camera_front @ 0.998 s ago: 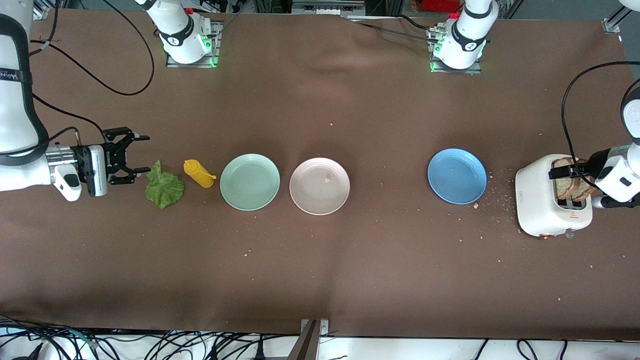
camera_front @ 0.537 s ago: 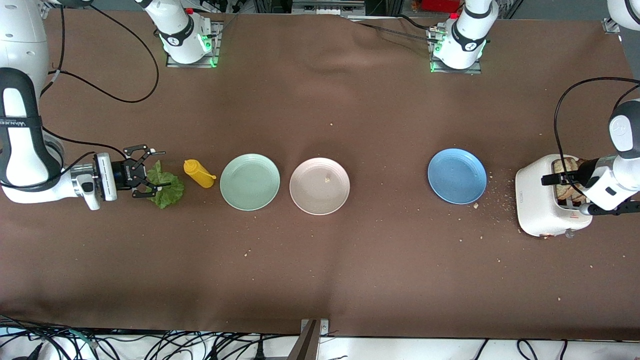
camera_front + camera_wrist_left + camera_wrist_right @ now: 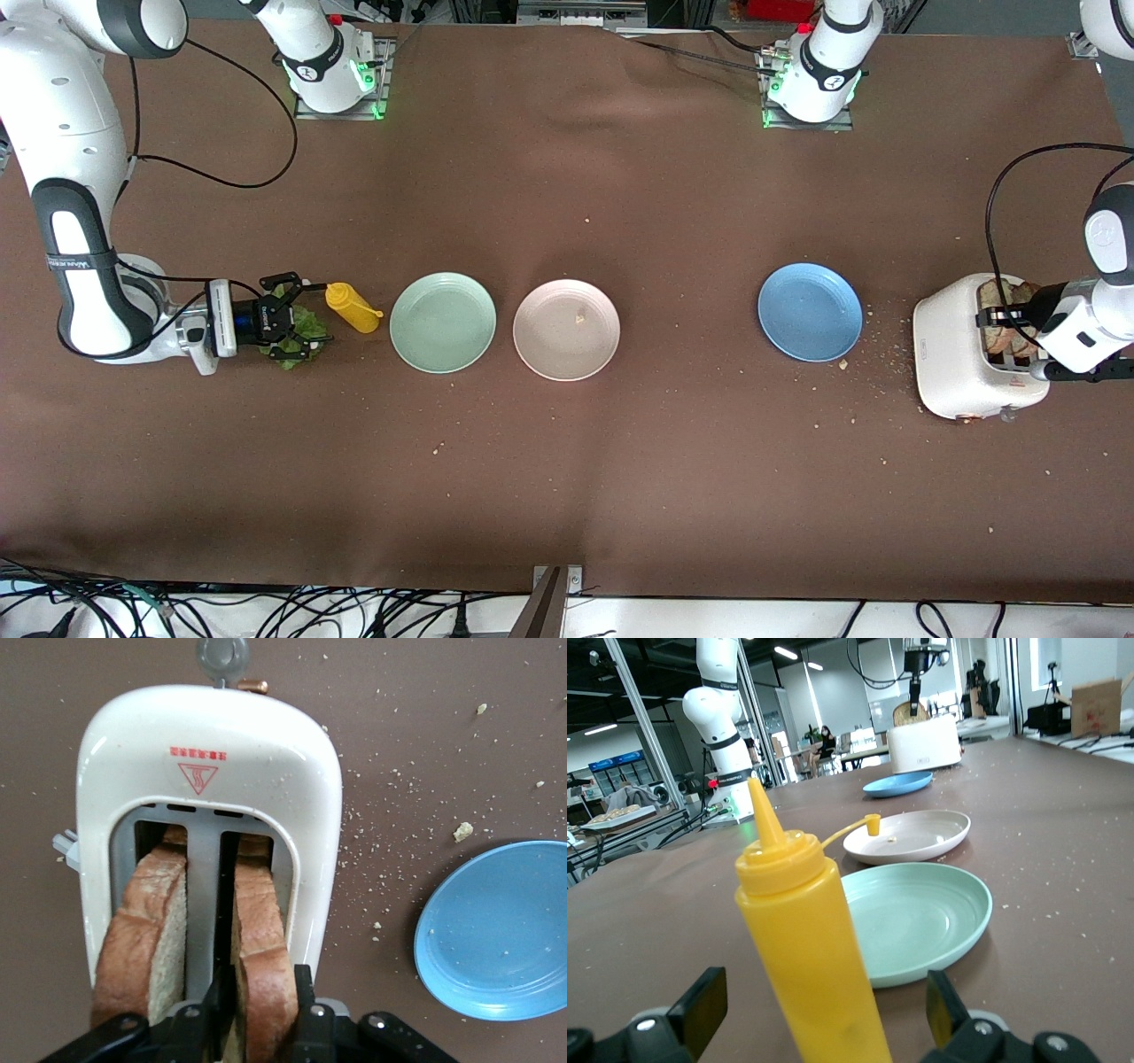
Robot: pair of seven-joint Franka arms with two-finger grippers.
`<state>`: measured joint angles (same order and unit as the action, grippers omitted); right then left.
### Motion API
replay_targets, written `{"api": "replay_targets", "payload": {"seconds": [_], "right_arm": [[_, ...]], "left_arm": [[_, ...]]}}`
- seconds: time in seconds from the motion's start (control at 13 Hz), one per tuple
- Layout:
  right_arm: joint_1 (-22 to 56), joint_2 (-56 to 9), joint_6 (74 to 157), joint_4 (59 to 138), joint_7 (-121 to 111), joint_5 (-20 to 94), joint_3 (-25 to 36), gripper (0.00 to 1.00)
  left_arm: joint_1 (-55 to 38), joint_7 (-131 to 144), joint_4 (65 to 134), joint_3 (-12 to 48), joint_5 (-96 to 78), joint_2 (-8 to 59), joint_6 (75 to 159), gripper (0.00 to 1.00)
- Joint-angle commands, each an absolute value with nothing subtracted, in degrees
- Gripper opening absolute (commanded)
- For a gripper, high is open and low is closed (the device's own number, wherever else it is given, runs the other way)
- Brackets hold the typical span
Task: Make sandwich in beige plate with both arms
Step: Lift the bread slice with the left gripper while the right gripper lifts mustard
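The beige plate [image 3: 566, 329] is set on the tabletop [image 3: 567, 478] between a mint-green plate [image 3: 442, 322] and a blue plate [image 3: 810, 312]. At the right arm's end, the right claw [image 3: 299, 315] is held spread, low over a lettuce leaf [image 3: 301, 332] beside a yellow bottle [image 3: 352, 307]. At the left arm's end, one toast slice [image 3: 263, 979] in a white toaster [image 3: 966, 363] is pinched by the left claw [image 3: 261, 1005].

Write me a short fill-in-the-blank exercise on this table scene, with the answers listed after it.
1. The left gripper is closed on a slice of toast in the white ____.
2. The right gripper, fingers open, is down at the green ____.
3. The beige plate sits between the blue plate and the ____ plate.
4. The yellow ____ bottle lies beside the lettuce.

Missing words: toaster; lettuce; mint-green; squeeze
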<state>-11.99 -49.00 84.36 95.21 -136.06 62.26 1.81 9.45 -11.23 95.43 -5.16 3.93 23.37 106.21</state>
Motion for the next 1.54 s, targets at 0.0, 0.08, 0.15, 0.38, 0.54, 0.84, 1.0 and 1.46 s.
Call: {"api": "replay_targets", "payload": {"seconds": [0.0,0.08,0.15,0.38,0.54,0.84,1.0,1.46], "right_arm": [[-11.78,-52.11,83.06,94.13,-138.69,64.69,0.97,0.99],[-11.78,-52.29,82.45,94.13,-138.78,64.77,0.18,0.98],[-11.78,-52.21,82.18,94.22,-138.87,64.78,0.09,0.89],[-11.78,-52.21,80.6,94.13,-138.87,64.78,0.09,0.33],[-12.21,-52.12,80.25,93.96,-138.87,64.6,0.09,0.09],[-12.66,-47.48,76.56,92.55,-131.78,61.28,2.1,0.0],[-12.74,-43.35,76.12,91.15,-124.93,57.15,2.89,0.0],[-12.48,-36.74,69.36,77.28,-99.27,40.99,2.9,0.0]], "left_arm": [[9.67,-13.71,89.41,-4.66,7.46,23.38,101.37,0.04],[9.67,-13.71,86.69,-4.57,7.56,23.38,99.16,0.02],[9.58,-13.71,85.01,-4.48,7.56,23.2,97.92,0.02],[9.93,-14.24,77.19,-4.48,3.81,23.03,90.3,0.06],[11.94,-13.8,75.94,-4.57,-7.33,23.03,84.74,0.05],[11.61,-13.98,76.73,-1.95,-21.14,25.3,79.03,0.0],[9.86,-13.8,76.99,1.65,-26.0,28.2,77.18,0.0],[-3.05,-8.55,76.46,4.92,-35.24,37.43,84.7,0.0]]}}
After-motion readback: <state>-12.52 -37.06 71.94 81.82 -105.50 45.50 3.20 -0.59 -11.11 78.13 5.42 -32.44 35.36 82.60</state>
